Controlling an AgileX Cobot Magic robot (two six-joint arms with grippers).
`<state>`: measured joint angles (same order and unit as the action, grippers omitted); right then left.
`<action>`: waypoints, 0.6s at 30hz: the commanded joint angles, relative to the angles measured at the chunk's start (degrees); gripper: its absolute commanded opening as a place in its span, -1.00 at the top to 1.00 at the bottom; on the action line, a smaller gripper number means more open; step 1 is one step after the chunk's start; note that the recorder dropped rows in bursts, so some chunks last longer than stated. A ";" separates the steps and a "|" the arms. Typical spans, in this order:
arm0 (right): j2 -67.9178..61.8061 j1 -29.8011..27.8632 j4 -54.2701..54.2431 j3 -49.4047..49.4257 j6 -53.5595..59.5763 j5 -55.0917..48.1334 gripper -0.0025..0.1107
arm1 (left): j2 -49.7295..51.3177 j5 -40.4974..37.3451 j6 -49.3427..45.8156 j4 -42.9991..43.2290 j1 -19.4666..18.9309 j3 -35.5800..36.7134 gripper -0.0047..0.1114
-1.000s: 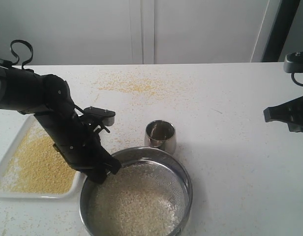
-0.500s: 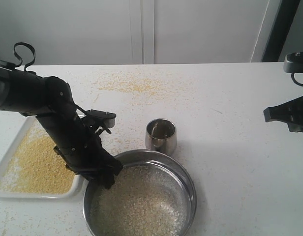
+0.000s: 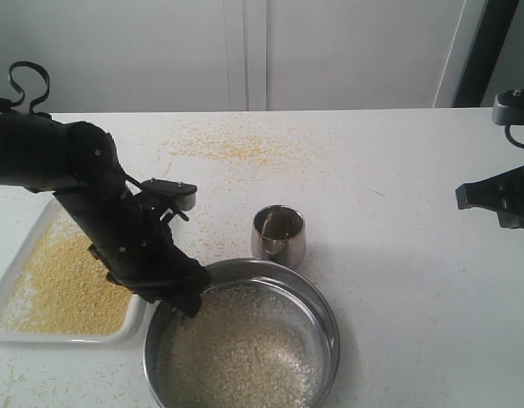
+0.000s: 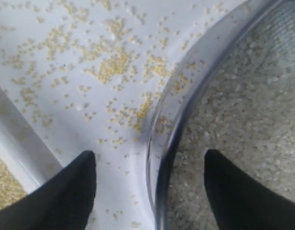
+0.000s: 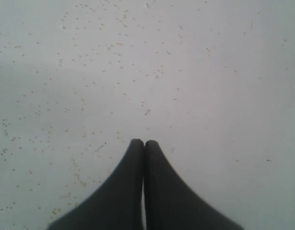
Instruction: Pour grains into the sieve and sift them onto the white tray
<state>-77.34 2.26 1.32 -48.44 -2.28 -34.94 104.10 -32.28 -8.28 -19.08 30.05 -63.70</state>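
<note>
The sieve [image 3: 328, 330], cropped below, has the left jaws wide astride its rim; right jaws closed, empty.

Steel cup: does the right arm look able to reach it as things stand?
Probably yes. Only grain-speckled table lies between the cup and the right end effector, which is shut and would need opening; the left end effector straddles the sieve rim, clear of that path.

Exterior high, tilted down on table [image 3: 398, 272]; left wrist close over sieve [image 3: 270, 266] rim, exterior's 10 o'clock; right wrist close over same table.
</note>
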 commanded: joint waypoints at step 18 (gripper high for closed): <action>0.38 -0.61 0.17 -0.05 -0.38 0.34 0.96 | -13.46 -16.19 0.77 12.59 0.02 0.24 0.25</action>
<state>-77.34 2.26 1.32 -48.44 -2.38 -34.94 92.95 -44.09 -7.82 -8.07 30.05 -63.70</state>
